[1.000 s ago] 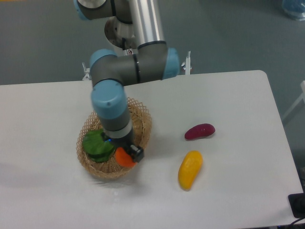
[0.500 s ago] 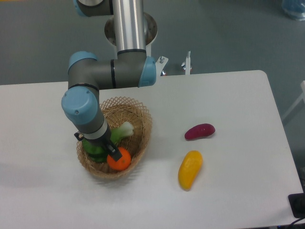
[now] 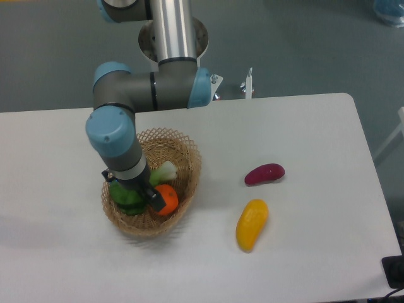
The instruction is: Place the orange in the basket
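The orange [image 3: 168, 198] lies inside the wicker basket [image 3: 189, 165], at its front right, next to green and pale vegetables. My gripper [image 3: 151, 196] reaches down into the basket from above, right at the orange's left side. One dark finger [image 3: 155, 201] overlaps the orange's left edge. The other finger shows at the wrist's left, clear of the orange, so the jaws do not clamp the fruit.
A green leafy vegetable [image 3: 126, 196] and a pale stalk [image 3: 165, 170] share the basket. On the table to the right lie a dark purple oblong vegetable [image 3: 264, 173] and a yellow-orange mango-like fruit [image 3: 252, 224]. The arm's wrist hangs over the basket's left rim.
The wrist swung from the basket's right side to its left a second ago. Since half a second ago the orange has shifted up and right, deeper into the basket.
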Available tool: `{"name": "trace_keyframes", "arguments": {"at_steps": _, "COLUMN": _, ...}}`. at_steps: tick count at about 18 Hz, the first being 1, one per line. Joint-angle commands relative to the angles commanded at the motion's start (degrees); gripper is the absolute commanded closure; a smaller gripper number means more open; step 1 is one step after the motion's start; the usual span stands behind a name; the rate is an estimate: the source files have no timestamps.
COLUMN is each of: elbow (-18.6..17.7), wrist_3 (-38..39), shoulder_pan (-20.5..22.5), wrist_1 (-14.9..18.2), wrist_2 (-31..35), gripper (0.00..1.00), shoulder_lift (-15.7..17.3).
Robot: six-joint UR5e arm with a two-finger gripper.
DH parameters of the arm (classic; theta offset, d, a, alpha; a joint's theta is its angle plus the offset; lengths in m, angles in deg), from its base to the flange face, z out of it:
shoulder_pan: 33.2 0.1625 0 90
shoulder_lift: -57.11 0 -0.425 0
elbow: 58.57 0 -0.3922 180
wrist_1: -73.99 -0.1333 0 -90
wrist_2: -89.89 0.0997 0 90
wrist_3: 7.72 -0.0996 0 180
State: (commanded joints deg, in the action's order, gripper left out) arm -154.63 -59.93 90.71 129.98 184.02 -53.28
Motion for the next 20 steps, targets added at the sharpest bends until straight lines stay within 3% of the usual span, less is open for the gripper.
{"name": "trace_keyframes", "arguments": {"at_steps": 12, "elbow": 3.34, "wrist_3": -2.10, "shoulder_pan": 15.21, "wrist_1": -0.54, "wrist_2": -1.75, "gripper": 0.00, "shoulder_lift": -0.79}}
{"name": "trace_keyframes", "arguments": {"at_steps": 20, "elbow": 3.43, "wrist_3": -15.10, "shoulder_pan": 23.56, "wrist_1": -0.10, "wrist_2": -5.10, "gripper": 0.00, "shoulder_lift": -0.79}}
